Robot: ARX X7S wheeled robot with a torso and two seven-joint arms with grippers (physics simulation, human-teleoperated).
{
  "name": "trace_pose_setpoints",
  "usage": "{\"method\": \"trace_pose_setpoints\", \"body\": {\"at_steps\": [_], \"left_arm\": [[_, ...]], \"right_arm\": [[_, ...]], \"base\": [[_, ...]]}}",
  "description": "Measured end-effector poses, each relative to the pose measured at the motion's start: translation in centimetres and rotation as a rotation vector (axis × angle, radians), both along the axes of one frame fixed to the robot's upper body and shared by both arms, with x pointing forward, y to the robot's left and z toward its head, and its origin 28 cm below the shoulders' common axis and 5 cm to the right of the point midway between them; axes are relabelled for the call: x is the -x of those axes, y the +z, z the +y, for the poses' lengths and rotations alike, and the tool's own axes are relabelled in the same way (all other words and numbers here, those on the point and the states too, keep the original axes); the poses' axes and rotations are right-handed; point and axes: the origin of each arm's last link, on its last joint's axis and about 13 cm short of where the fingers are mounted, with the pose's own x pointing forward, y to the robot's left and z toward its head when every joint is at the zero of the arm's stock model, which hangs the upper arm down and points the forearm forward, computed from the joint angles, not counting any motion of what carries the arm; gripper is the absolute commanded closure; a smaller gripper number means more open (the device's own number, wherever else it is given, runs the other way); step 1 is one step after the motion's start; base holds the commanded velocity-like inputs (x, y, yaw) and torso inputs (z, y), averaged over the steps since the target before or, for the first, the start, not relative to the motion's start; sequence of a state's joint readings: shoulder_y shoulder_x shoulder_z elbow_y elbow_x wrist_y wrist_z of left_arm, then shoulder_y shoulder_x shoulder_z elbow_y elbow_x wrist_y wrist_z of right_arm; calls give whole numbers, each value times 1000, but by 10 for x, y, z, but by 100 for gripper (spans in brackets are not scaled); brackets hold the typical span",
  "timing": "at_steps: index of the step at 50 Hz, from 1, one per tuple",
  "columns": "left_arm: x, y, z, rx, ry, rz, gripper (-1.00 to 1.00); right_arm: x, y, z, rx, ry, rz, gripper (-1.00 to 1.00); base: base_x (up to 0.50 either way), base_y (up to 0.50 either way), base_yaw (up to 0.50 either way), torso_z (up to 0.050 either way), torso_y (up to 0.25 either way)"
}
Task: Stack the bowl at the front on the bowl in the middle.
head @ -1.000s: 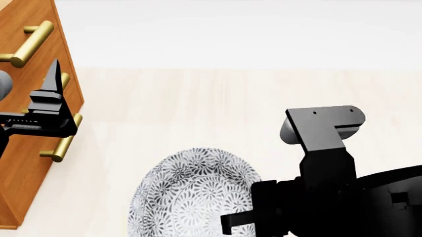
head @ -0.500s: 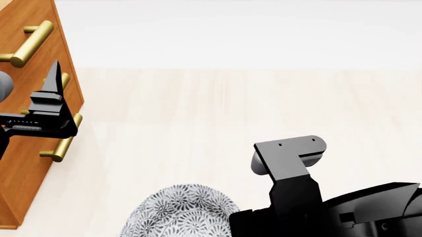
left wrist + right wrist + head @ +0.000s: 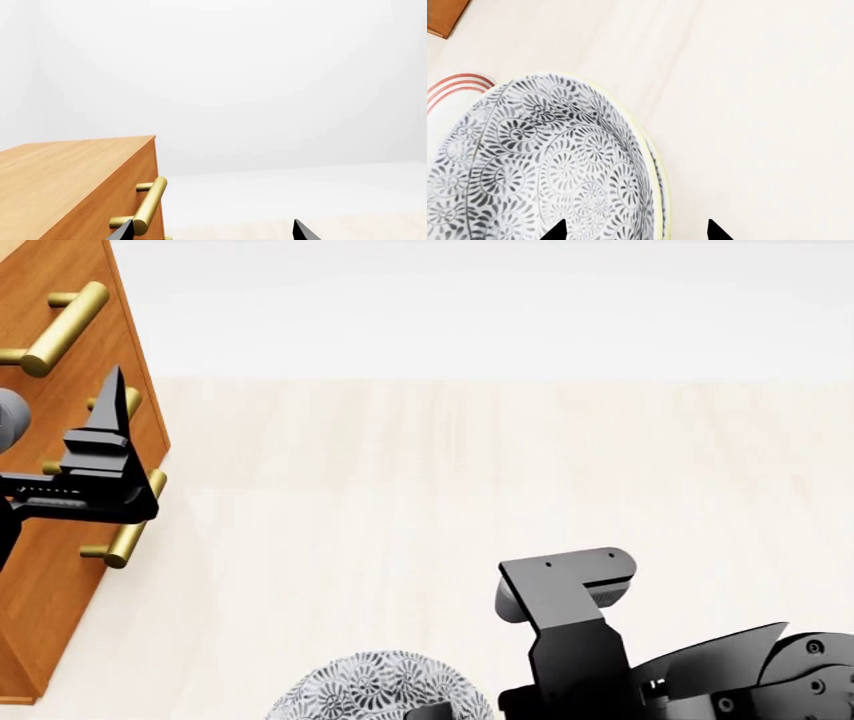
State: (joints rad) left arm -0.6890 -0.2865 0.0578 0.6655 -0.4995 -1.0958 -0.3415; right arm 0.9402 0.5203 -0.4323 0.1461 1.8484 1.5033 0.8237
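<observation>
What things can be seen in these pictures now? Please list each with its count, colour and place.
patterned bowl: one, white with grey-black swirl pattern and pale yellow rim, at the near edge of the head view, beside the right arm
striped bowl: one, white with red rings, only an edge shows behind the patterned bowl in the right wrist view
wooden cabinet: one, orange-brown with brass bar handles, at the left of the head view
surface: one, pale wood grain, under everything
left claw: one, black, in front of the cabinet, tips apart in its wrist view
right claw: one, black, tips apart, straddling the rim of the patterned bowl
</observation>
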Motion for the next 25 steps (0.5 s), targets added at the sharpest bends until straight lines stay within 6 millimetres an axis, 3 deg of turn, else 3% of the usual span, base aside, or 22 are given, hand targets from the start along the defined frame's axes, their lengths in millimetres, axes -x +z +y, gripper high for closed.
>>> {"method": "trace_pose_setpoints", "body": {"at_steps": [13, 25], "left_arm": [[0, -1, 0, -1, 0, 3, -100], [-1, -2, 0, -1, -2, 4, -100]], "right_arm": [[0, 1, 1, 9, -3, -29, -100], [3, 33, 1, -124, -112, -472, -100]], "base": [[0, 0, 0, 0, 0], [0, 0, 0, 0, 0]]}}
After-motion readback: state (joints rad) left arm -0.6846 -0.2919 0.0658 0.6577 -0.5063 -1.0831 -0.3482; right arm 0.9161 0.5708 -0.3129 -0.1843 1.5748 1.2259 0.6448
